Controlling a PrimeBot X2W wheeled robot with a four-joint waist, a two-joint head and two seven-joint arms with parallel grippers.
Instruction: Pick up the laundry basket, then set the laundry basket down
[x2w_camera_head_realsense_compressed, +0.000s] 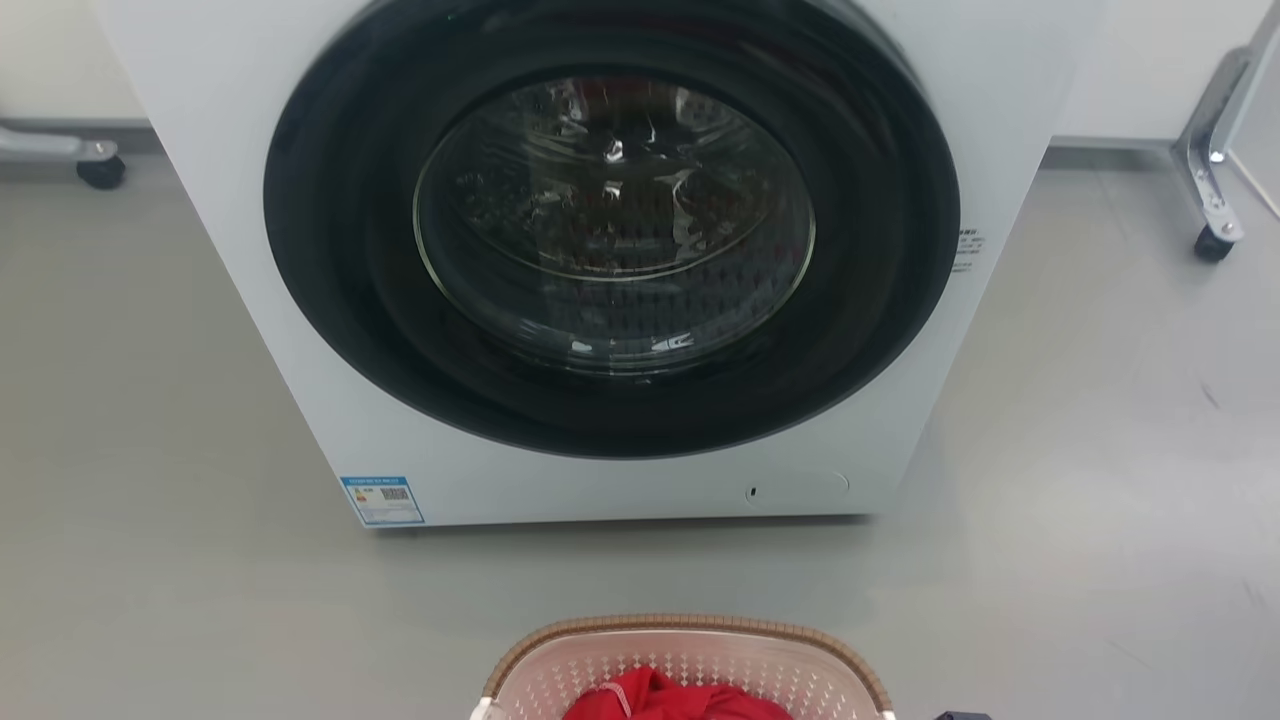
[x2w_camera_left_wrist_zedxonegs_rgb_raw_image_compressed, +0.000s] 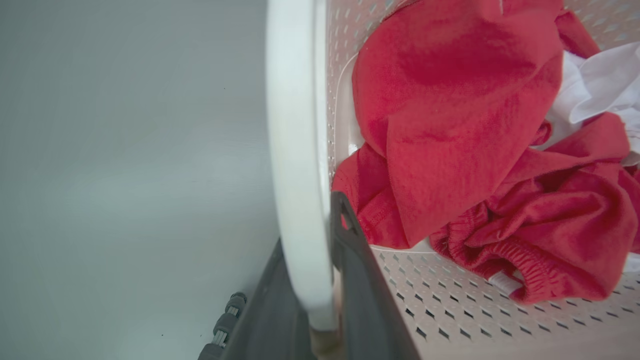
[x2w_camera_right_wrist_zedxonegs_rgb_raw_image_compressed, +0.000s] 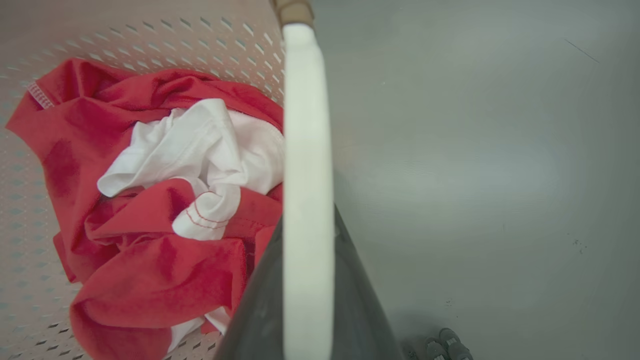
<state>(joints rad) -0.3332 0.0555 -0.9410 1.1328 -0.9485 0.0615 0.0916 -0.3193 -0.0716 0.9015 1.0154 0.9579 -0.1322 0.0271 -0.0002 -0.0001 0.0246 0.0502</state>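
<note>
gleaming grey floor (x2w_camera_head_realsense_compressed: 150, 450) around laundry basket (x2w_camera_head_realsense_compressed: 690, 660) and white washing machine (x2w_camera_head_realsense_compressed: 600, 490)

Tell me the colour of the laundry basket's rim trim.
Brown, woven-look rim trim; head view shows it best.

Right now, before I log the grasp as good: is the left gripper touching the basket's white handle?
Touching. The left wrist view shows the left gripper's fingers clamped on both sides of the laundry basket's white handle, no gap.

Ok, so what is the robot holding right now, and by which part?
The laundry basket, by its white side handles: left gripper closed on the left handle, right gripper on the right handle.
</note>
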